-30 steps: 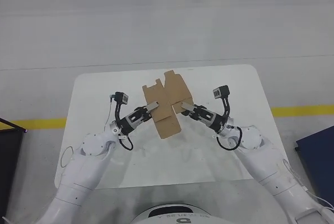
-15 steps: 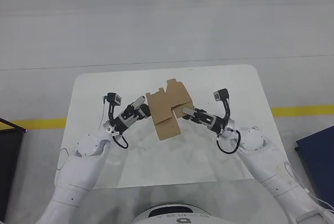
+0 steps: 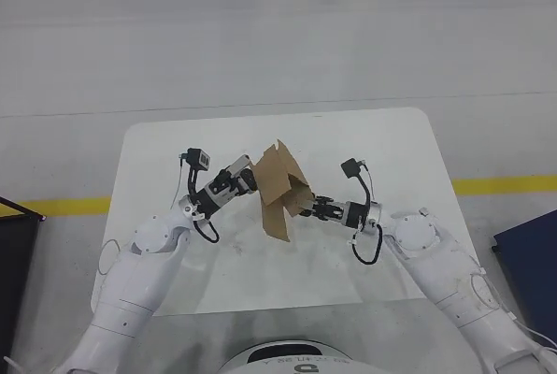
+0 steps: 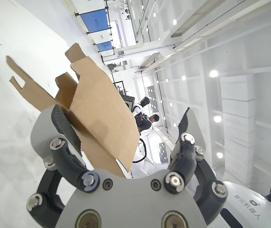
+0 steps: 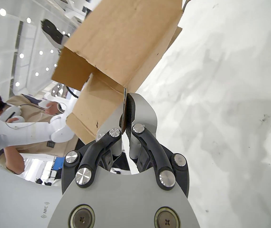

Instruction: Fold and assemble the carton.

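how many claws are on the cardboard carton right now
2. The right claw is pinched shut on one edge of the brown cardboard carton; the left claw is open at the opposite side, touching the cardboard. None looks hidden.

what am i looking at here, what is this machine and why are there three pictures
It is a robot with two arms, each ending in a two-fingered pincer. One picture looks down from a camera above the arms. The other two come from cameras on its left and right wrists. Between the arms, over the white table, is a brown cardboard carton, partly opened, its flaps not yet folded in. The right pincer is clamped on one edge of it. The left pincer is wide open, with one finger against the cardboard.
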`<state>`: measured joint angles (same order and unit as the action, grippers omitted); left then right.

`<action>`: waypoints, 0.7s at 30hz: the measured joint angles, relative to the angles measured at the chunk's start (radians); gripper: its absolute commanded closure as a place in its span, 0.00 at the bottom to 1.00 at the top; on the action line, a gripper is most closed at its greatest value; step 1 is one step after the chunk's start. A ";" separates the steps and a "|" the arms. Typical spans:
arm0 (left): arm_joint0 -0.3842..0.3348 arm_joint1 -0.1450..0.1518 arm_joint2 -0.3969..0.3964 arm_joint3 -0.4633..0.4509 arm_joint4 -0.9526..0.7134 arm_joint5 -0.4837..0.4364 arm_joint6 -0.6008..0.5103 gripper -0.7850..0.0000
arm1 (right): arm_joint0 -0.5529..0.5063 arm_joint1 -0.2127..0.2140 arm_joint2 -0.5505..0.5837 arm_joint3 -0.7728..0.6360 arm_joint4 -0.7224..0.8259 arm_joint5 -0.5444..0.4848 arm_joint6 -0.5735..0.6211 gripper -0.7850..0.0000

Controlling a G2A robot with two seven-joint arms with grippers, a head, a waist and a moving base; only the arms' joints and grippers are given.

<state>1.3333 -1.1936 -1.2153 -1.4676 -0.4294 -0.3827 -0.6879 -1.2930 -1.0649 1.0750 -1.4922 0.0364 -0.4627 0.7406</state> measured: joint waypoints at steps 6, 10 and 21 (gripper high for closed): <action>-0.014 -0.001 0.000 0.009 0.005 -0.002 -0.005 0.00 | -0.001 0.004 0.003 -0.025 -0.067 0.014 0.007 1.00; -0.015 0.002 -0.017 0.029 0.012 -0.008 -0.011 0.00 | 0.004 0.004 0.010 -0.033 -0.040 -0.003 0.009 1.00; 0.026 0.030 -0.157 0.062 0.012 -0.054 -0.061 0.00 | 0.005 0.010 0.082 -0.041 0.221 -0.139 0.060 1.00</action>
<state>1.3588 -1.1633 -1.3721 -1.4059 -0.4170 -0.4367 -0.7489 -1.2880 -1.0548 1.1571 -1.5334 0.2571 -0.6019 0.8010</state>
